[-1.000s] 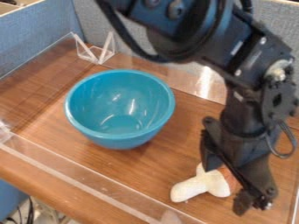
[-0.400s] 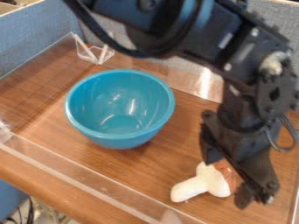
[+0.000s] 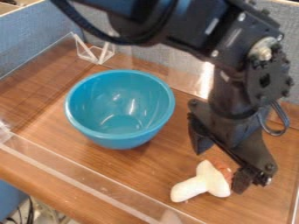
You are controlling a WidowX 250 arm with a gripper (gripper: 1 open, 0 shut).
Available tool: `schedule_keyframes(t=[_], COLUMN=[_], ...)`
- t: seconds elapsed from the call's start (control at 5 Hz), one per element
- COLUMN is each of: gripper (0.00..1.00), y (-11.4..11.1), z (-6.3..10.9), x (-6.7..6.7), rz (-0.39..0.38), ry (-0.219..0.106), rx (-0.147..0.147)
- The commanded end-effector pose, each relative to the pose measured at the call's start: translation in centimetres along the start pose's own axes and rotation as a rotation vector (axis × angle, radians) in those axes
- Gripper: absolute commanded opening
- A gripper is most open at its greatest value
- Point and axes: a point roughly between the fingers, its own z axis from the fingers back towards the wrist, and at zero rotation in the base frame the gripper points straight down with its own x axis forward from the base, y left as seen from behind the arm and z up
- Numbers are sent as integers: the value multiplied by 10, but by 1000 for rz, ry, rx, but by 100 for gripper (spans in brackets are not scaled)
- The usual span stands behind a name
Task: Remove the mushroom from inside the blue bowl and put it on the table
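The mushroom (image 3: 198, 185) lies on its side on the table (image 3: 47, 96) near the front right. Its cream stem points left and a bit of its orange-brown cap shows under the arm. My black gripper (image 3: 225, 164) hangs just above it, pointing steeply down, its jaws open and holding nothing. The fingers (image 3: 200, 140) stand clear of the mushroom. Left of the gripper stands the blue bowl (image 3: 121, 107), upright and with nothing inside.
Low clear acrylic walls (image 3: 82, 179) run along the table's front and left edges. A small clear triangular stand (image 3: 93, 48) sits at the back left. The bulky black arm (image 3: 187, 31) fills the upper right of the view.
The open gripper has lifted slightly and shifted left toward the bowl, rolling a little. The mushroom stays lying on the table and the bowl has not moved.
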Motion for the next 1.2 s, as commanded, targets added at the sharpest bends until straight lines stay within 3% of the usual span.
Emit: schedule_keyframes(t=[0.0, 0.4, 0.6, 1.0], gripper=[100, 100, 100, 100], y=[-1, 4, 6, 3], z=[8, 12, 3, 19], x=[3, -4, 5, 1], rz=[-37, -111, -61, 35], ry=[-41, -50, -54, -57], rx=[-26, -56, -42, -15])
